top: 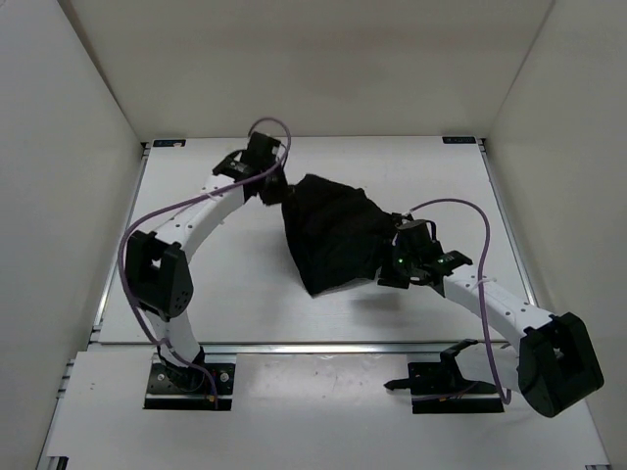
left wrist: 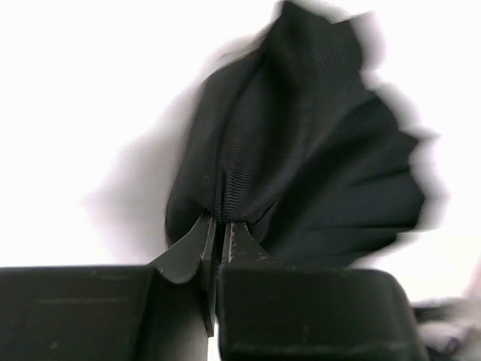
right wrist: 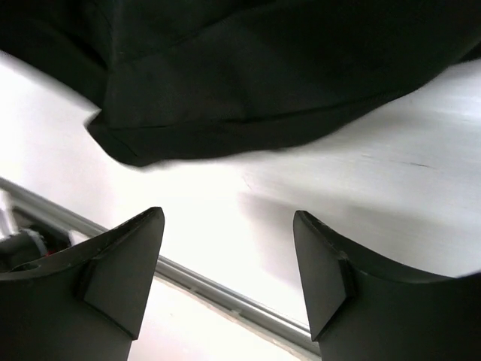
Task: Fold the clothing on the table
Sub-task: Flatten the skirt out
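Left wrist: left fingers [left wrist: 192, 252] clenched on clothing [left wrist: 301, 165] edge | right fingers [right wrist: 124, 263] spread, short of hem, over bench [right wrist: 316, 195]

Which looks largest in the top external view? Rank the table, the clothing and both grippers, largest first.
1. table
2. clothing
3. left gripper and right gripper: about alike in apparent size, so not ranked against each other.
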`<state>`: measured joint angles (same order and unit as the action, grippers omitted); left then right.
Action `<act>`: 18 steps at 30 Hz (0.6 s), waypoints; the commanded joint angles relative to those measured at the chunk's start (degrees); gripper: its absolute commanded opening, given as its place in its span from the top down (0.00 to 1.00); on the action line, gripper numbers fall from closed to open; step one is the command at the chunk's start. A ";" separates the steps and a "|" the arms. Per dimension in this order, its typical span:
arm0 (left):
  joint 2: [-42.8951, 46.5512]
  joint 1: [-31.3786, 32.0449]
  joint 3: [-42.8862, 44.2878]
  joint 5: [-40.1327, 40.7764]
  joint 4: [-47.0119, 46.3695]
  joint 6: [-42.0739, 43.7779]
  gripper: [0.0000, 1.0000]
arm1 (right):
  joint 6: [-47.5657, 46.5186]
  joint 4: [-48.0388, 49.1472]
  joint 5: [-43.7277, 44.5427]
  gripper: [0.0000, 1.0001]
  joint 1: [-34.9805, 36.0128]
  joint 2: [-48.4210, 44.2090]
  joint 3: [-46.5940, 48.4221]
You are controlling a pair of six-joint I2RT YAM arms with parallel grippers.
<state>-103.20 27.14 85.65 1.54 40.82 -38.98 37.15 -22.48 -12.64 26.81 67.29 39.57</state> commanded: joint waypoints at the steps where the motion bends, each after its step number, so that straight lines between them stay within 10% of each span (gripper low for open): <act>1: 5.03 0.46 11.52 -7.86 -3.56 -5.67 1.00 | 5.73 9.27 -5.97 0.34 -2.72 -3.03 -5.44; 18: 8.54 4.42 12.24 -14.29 -18.58 -22.10 1.00 | 34.39 48.30 -11.88 0.32 -0.45 7.67 -13.83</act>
<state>-95.90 29.89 92.68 -11.60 25.67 -58.43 65.43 15.11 -23.64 25.26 71.22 23.27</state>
